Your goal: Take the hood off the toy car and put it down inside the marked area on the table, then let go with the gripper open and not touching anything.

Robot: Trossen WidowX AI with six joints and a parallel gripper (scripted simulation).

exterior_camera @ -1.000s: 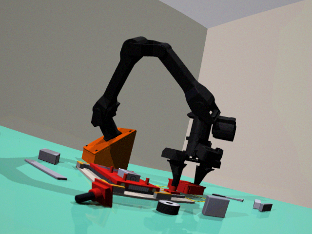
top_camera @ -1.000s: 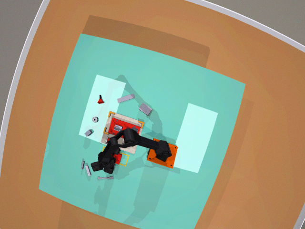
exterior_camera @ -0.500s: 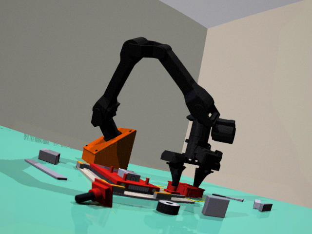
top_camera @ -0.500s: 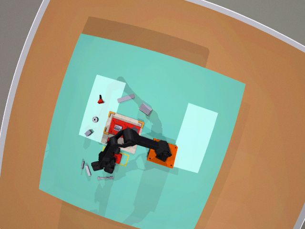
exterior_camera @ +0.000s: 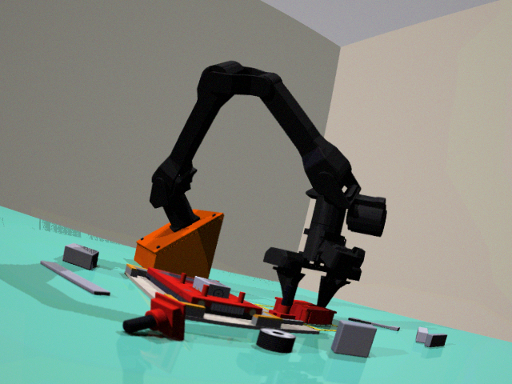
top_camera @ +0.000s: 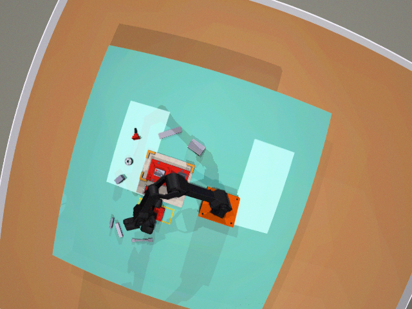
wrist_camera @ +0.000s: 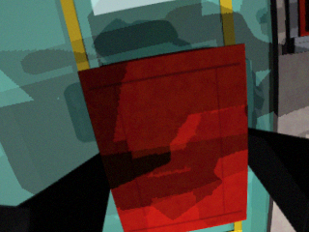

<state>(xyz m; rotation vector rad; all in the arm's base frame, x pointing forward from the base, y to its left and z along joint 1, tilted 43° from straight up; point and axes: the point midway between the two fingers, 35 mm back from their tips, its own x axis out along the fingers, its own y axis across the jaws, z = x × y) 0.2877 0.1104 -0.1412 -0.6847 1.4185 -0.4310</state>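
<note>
The red hood (top_camera: 160, 214) (exterior_camera: 318, 314) (wrist_camera: 193, 97) is flat and level, at or just above the table, over the yellow outline of the marked area (top_camera: 172, 216) (wrist_camera: 73, 36). In the wrist view it covers parts of both long side lines. My gripper (exterior_camera: 305, 307) (wrist_camera: 173, 148) points down and is shut on the hood, one finger against each side. In the top view the arm hides the fingertips and part of the hood. The toy car (top_camera: 171, 167) (exterior_camera: 174, 287) sits beside the area with its grey engine block (top_camera: 159, 172) (exterior_camera: 211, 287) exposed.
The car lies in a beige fixture (top_camera: 176, 201) with orange corners. A red part with a black peg (top_camera: 135, 134) (exterior_camera: 165, 316), a black ring (top_camera: 129, 161) (exterior_camera: 275, 340) and a grey block (top_camera: 120, 178) (exterior_camera: 354, 338) lie beyond it. Grey bars (top_camera: 118, 230) (top_camera: 142, 239) lie near the gripper.
</note>
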